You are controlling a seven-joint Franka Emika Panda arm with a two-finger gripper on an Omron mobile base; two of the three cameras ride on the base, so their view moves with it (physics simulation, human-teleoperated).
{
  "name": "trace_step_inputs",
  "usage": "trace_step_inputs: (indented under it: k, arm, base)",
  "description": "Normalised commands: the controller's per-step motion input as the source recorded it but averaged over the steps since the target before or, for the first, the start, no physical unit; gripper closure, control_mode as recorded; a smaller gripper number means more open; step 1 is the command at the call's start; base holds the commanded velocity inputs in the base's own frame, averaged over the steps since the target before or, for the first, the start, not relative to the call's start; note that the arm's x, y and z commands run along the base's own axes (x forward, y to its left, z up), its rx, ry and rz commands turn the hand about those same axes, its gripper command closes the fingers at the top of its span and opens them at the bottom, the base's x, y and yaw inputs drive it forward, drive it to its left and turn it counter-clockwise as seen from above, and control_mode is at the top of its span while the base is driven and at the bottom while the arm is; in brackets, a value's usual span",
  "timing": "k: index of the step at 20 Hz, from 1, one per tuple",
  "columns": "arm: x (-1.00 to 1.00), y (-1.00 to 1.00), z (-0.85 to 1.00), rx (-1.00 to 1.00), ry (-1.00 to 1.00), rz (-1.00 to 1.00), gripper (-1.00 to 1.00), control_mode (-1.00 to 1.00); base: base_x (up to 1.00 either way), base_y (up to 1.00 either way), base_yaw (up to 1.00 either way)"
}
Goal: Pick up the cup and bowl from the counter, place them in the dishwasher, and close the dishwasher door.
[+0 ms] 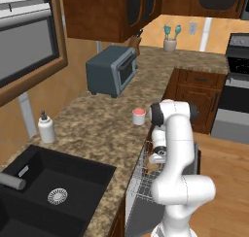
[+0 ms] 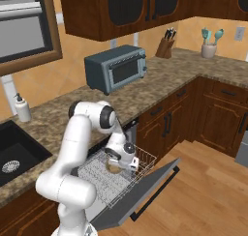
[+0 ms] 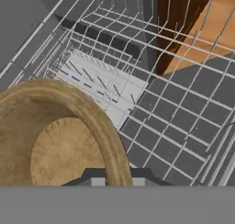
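At the hand view's bottom, the gripper (image 3: 111,181) is pinching the tan bowl (image 3: 55,140) by its rim above the dishwasher's white wire rack (image 3: 183,122); the cup (image 1: 139,116) is sitting mid-frame on the counter (image 1: 97,129).

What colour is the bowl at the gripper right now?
Tan-brown, wood-like: the bowl shows best in the hand view, over the white wire rack.

Even, soft rendered light throughout; faint shadows, no glare, slightly coarse resolution.
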Motion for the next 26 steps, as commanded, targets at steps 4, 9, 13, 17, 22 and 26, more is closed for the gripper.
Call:
trace_step_inputs:
  k: [4, 9, 13, 17, 22, 26]
  arm:
    - [0.43, 0.0, -0.56, 0.04, -0.03, 0.12, 1.0, -1.0]
    - [0.3, 0.0, -0.43, 0.0, 0.0, 0.06, 1.0, -1.0]
    - [0.25, 0.0, -0.49, 0.0, 0.0, 0.04, 1.0, -1.0]
    - [0.31, -0.01, -0.66, 0.0, 0.0, 0.04, 1.0, -1.0]
    - [0.12, -0.12, -0.39, 0.02, -0.02, 0.06, -1.0, -1.0]
    - [-0.29, -0.21, 0.46, 0.09, -0.06, 0.01, -1.0, -1.0]
  base:
    - [0.0, 0.0, 0.0]
    - [0.0, 0.0, 0.0]
    - [0.0, 0.0, 0.0]
    - [0.0, 0.0, 0.0]
    - [0.0, 0.0, 0.0]
    - [0.0, 0.0, 0.0]
